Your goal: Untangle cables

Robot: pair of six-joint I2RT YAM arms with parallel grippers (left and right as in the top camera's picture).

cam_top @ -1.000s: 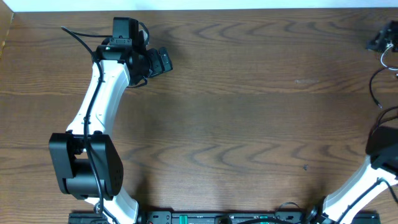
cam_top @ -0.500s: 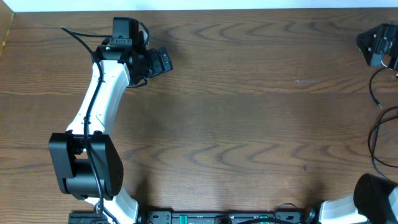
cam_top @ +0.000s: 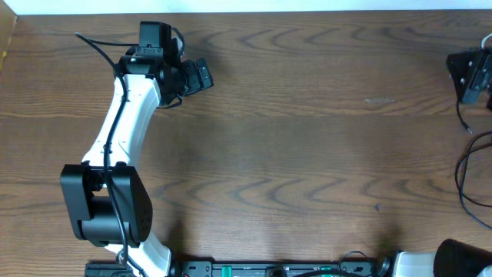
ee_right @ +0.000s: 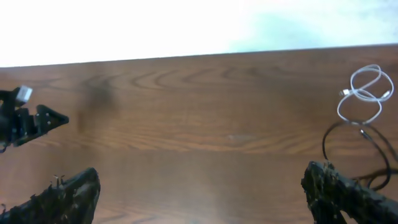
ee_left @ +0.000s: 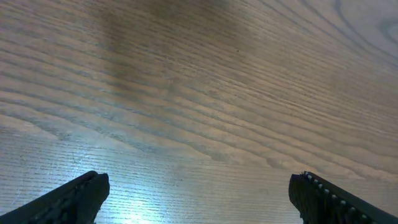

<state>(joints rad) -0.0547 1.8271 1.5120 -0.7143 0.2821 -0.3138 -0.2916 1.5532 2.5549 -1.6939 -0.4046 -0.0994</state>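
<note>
While both arms hang over the wooden table, I check the left gripper: fingers spread wide apart over bare wood, holding nothing. The right gripper is spread wide too, with nothing between its fingers. Over on the table's right side, through the right wrist camera, I pick out the white cable lying in small loops near the far edge. The black cable curves just below it and seems to meet it. From overhead, that black cord loops at the right border of the view.
</note>
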